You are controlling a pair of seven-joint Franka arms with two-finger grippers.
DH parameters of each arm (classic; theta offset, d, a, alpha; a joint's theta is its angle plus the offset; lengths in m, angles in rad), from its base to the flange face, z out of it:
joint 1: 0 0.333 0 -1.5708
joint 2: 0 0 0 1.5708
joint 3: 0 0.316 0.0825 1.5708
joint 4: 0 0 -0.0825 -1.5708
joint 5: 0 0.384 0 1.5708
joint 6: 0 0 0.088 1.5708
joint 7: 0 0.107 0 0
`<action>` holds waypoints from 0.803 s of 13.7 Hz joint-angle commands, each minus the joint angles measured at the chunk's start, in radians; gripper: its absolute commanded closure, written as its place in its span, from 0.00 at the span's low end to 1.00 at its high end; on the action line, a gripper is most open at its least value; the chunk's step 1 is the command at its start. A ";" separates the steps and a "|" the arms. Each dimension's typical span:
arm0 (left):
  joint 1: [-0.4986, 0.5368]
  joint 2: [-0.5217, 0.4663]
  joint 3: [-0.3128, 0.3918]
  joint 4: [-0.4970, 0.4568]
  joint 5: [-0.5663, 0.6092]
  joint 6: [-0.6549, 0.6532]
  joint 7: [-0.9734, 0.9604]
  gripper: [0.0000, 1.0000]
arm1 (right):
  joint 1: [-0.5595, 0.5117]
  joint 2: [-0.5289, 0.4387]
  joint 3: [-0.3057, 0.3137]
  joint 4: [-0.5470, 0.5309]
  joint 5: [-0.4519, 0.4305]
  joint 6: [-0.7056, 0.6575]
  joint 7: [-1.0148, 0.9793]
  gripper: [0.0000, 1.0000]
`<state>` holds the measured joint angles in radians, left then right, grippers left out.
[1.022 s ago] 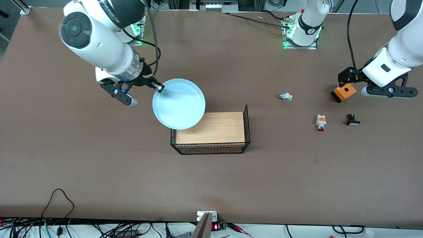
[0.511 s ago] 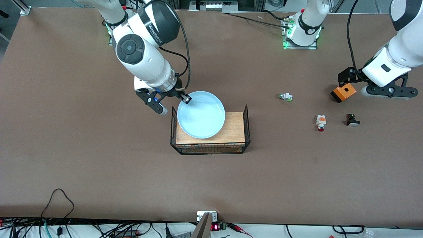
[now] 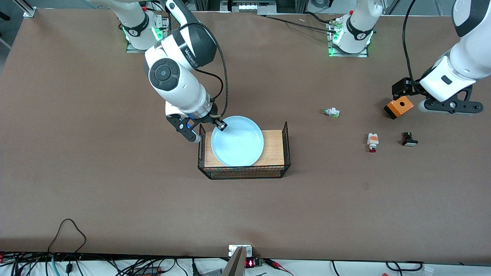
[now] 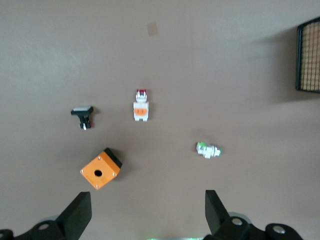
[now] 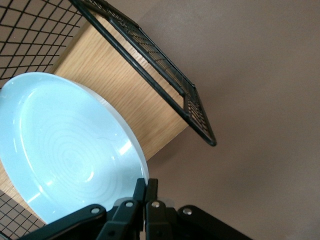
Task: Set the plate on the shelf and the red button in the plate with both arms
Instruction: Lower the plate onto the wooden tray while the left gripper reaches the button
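The pale light-blue plate (image 3: 238, 141) hangs over the wooden floor of the wire basket (image 3: 283, 153). My right gripper (image 3: 219, 125) is shut on its rim at the end toward the right arm's base; the wrist view shows the plate (image 5: 65, 150) pinched by the fingers (image 5: 145, 189). The red button (image 3: 372, 142), white with an orange block and red tip, lies on the table toward the left arm's end, also in the left wrist view (image 4: 141, 106). My left gripper (image 3: 420, 100) is open and empty, over the table by the orange box (image 3: 399, 107).
A white part with a green tip (image 3: 331, 112) lies between basket and red button. A black part with a white cap (image 3: 409, 140) lies beside the red button. The orange box (image 4: 100, 168) with a hole sits just ahead of my left fingers.
My right arm has carried the plate from beside the basket to over its wooden floor and lowered it. The left arm has not moved.
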<state>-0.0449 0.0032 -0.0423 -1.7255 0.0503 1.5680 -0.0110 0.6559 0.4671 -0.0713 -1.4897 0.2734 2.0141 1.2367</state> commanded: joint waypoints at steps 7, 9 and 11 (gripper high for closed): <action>-0.003 0.216 0.004 0.043 -0.001 -0.028 0.036 0.00 | 0.011 0.038 -0.013 -0.006 0.047 0.055 -0.055 1.00; -0.003 0.238 0.006 -0.030 0.037 0.106 0.037 0.00 | 0.011 0.038 -0.013 -0.009 0.040 0.058 -0.069 0.24; 0.008 0.236 0.006 -0.141 0.095 0.283 0.045 0.00 | 0.008 0.024 -0.013 -0.008 0.038 0.055 -0.100 0.00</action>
<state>-0.0485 0.2536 -0.0374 -1.7755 0.1041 1.7315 0.0056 0.6579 0.5099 -0.0744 -1.4928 0.3045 2.0633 1.1731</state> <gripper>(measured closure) 0.000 0.872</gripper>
